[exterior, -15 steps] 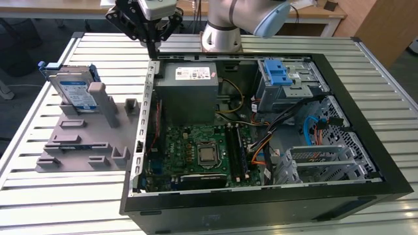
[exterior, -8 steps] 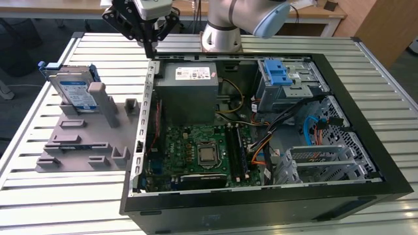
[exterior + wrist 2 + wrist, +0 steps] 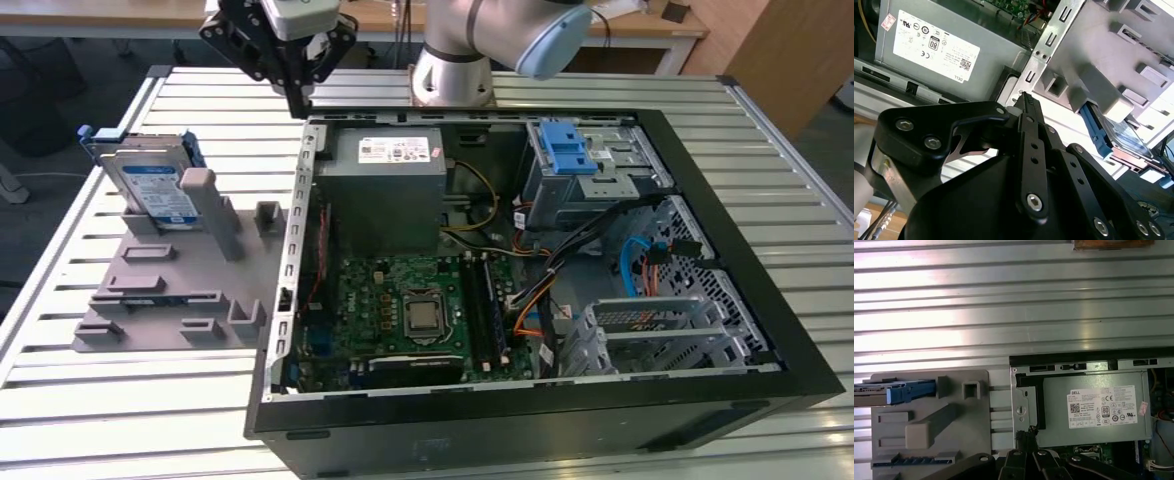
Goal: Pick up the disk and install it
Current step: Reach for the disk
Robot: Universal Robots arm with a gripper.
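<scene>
Claw: pinched closed, nothing in it. The claw point(image 3: 296, 100) has its tips together in the exterior view, and it's the same story in both wrist views point(image 3: 1025, 100) point(image 3: 1026, 434).
Claw spot: it hangs over the far corner of the PC case point(image 3: 534, 410), the corner on the exterior view's left. It's right above the case wall, next to the power supply point(image 3: 387, 165).
Disk: the disk point(image 3: 147, 185) stands on edge in the grey rack point(image 3: 160, 290), off to the exterior view's left of the case. The claw isn't touching it. In the first wrist view you can see its blue frame edge-on point(image 3: 904, 391), and the second wrist view catches it tilted in its slot point(image 3: 1124, 135).
Rack: flat grey plastic thing with slots and posts, lying on the surface point(image 3: 80, 400) just beside the case.
Case: open, lying on its side, with the motherboard point(image 3: 414, 310) in plain sight. There's a blue latch point(image 3: 567, 150) on the drive cage at the far end.
Surface: slatted metal.
</scene>
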